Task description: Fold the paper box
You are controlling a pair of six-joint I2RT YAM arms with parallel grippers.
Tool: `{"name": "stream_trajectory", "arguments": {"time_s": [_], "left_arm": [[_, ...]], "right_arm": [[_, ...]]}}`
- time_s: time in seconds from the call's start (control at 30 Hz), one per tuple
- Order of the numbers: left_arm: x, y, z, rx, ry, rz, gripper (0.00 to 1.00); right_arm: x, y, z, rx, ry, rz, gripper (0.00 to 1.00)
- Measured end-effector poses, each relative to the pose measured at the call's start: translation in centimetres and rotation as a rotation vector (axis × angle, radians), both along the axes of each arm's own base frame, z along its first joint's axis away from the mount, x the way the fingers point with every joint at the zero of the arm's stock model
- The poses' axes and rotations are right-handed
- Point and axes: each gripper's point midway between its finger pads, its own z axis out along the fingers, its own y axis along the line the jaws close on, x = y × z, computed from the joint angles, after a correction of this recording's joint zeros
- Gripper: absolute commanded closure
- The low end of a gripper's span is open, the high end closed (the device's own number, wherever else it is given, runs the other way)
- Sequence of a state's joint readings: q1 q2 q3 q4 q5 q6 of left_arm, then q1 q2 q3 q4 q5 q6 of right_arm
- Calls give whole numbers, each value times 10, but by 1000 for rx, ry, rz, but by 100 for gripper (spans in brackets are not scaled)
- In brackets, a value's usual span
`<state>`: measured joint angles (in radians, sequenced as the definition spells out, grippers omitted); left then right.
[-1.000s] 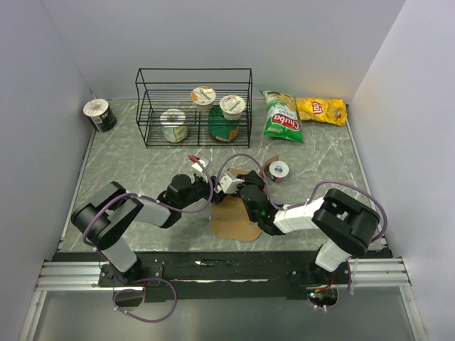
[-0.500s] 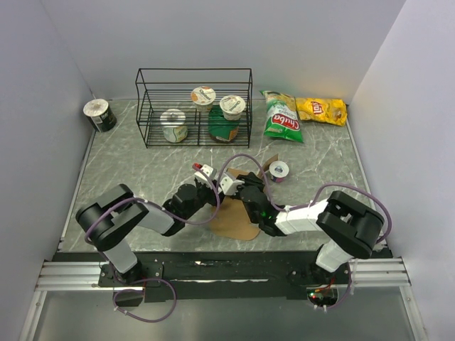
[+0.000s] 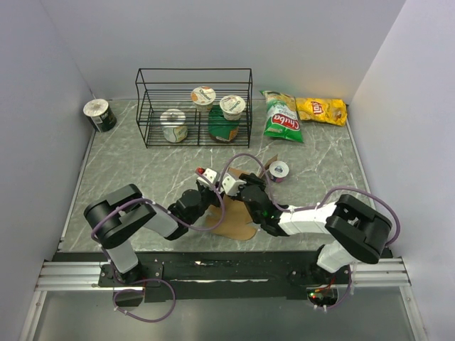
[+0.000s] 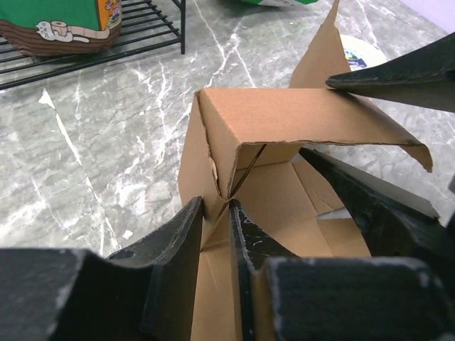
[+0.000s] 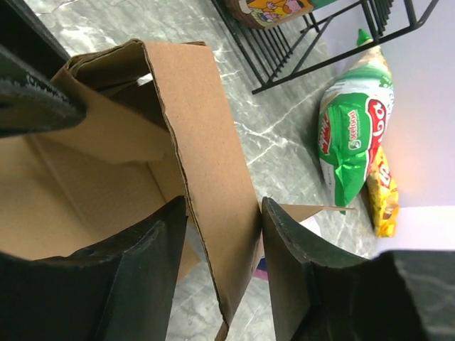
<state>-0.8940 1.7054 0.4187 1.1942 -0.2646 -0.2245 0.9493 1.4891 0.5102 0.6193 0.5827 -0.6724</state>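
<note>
Paper box [image 3: 234, 222] half-raised, flaps up. I see left gripper [image 4: 216, 209] pinched on its corner fold; right gripper [image 5: 223, 213] straddles one upright panel, and I can't tell whether it's pressing.

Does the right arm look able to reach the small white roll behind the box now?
Probably yes: the roll lies just beyond the right gripper, but a paper box flap stands between its fingers.
</note>
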Motion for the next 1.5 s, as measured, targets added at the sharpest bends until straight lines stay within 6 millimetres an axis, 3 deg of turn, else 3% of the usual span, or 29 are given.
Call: {"name": "stream_trajectory", "arguments": {"time_s": [0.3, 0.67, 0.87, 1.07, 1.17, 1.27, 1.5], "left_arm": [[1, 2, 0, 34, -33, 28, 83], [2, 4, -3, 58, -47, 60, 84], [1, 2, -2, 65, -53, 61, 84], [-1, 0, -3, 75, -52, 61, 83], [-2, 0, -4, 76, -50, 62, 83], [-2, 0, -6, 82, -46, 61, 83], [-3, -3, -5, 82, -43, 62, 83]], "right_arm": [[-6, -2, 15, 106, 5, -14, 27], [-36, -7, 75, 462, 51, 9, 16], [-49, -19, 96, 655, 122, -69, 18], [-27, -15, 119, 776, 175, -193, 34], [-11, -11, 114, 806, 203, -245, 37], [3, -5, 96, 805, 245, -275, 40], [10, 21, 57, 786, 360, -247, 49]]}}
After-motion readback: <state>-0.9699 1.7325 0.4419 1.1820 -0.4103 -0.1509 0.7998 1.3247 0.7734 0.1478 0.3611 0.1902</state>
